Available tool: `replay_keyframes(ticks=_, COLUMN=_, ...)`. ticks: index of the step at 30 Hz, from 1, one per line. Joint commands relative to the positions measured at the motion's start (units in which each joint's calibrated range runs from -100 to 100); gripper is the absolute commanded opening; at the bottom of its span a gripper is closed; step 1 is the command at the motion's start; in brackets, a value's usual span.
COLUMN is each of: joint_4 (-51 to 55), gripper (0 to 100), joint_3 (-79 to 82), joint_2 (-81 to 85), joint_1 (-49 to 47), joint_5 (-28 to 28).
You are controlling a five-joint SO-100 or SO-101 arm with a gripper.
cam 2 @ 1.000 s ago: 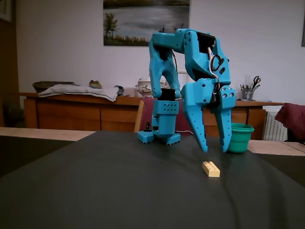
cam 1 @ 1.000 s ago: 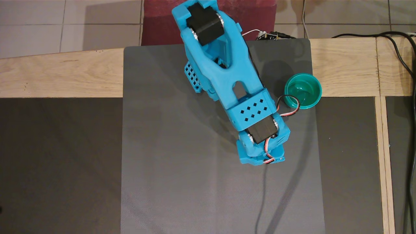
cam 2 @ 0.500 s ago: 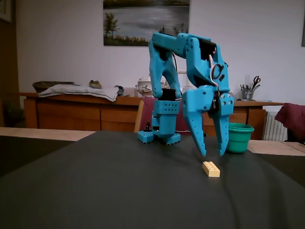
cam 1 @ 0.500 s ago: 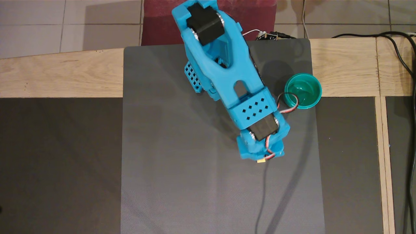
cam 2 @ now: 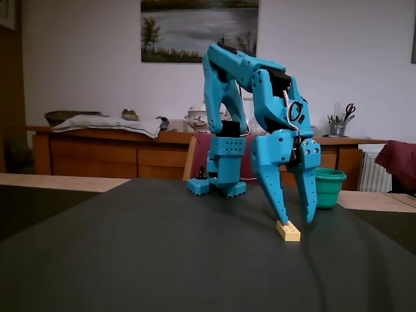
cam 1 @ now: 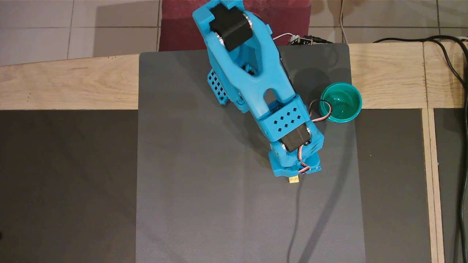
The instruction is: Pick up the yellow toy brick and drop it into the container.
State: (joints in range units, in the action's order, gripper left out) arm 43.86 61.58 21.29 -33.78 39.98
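The yellow toy brick (cam 2: 288, 231) lies flat on the dark mat; in the overhead view only its near end (cam 1: 293, 179) shows from under the blue wrist. My blue gripper (cam 2: 296, 220) stands open just behind and above the brick, fingers pointing down, tips almost at mat level; the left fingertip (cam 2: 283, 220) sits right at the brick's far edge. Nothing is between the fingers. From overhead the fingers are hidden under the arm. The teal-green container (cam 1: 340, 102) (cam 2: 329, 187) stands upright and looks empty, at the mat's right edge, behind and to the right of the gripper.
The arm's base (cam 2: 218, 187) stands at the mat's back. Wooden table strips (cam 1: 69, 82) border the grey mat (cam 1: 204, 204). Cables (cam 1: 455, 73) run along the right side. A servo wire loops over the cup's left rim in the overhead view.
The gripper has come down a little, to nearly mat level. More of the brick now shows from overhead. The brick and cup have not moved.
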Motion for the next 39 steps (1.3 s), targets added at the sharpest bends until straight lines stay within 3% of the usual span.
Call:
replay_keyframes(ticks=1, joint_4=-1.4, gripper=12, joint_3=-0.3, joint_2=-2.5, joint_1=0.3, joint_5=0.0)
replay_keyframes(ticks=39, joint_4=6.9, gripper=12, joint_3=-5.6, joint_2=-3.5, joint_1=-1.5, joint_5=-1.4)
